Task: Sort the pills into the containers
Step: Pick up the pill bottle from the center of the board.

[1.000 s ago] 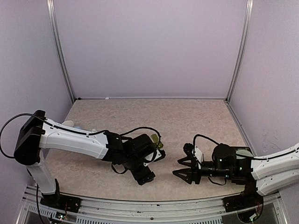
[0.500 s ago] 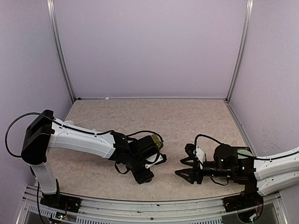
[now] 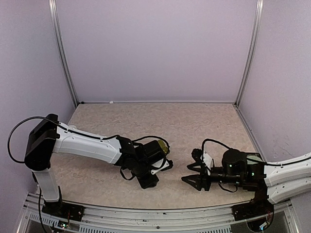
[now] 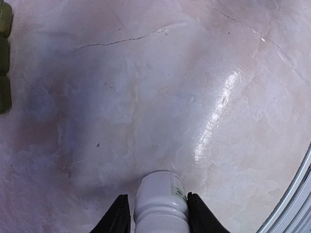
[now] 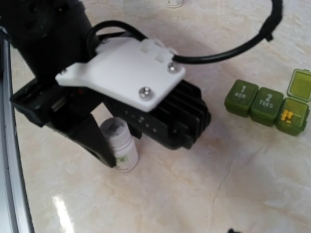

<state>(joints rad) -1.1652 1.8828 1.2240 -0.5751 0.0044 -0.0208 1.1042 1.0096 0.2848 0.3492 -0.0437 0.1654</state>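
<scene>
A small white pill bottle point(image 4: 160, 194) stands upright on the marble table, and my left gripper point(image 4: 159, 216) is shut on it, one black finger point(image 4: 118, 216) on each side. The right wrist view shows the same bottle point(image 5: 119, 143) beside one left finger point(image 5: 95, 141). The containers point(image 5: 266, 103), a dark green strip of three boxes, lie to the right; the end lid point(image 5: 299, 82) is up with yellow pills point(image 5: 287, 115) inside. In the top view the strip point(image 3: 164, 147) peeks out behind the left wrist. My right gripper point(image 3: 188, 174) hangs open, facing the left one, holding nothing.
A metal rail point(image 3: 146, 213) runs along the table's near edge, just below both grippers, and shows in the left wrist view's corner point(image 4: 294, 201). A small white object point(image 5: 174, 2) sits at the top edge of the right wrist view. Lilac walls enclose the table.
The left jaws have closed in from wide apart onto the white bottle, and the left arm has shifted slightly. The right arm has hardly moved.
</scene>
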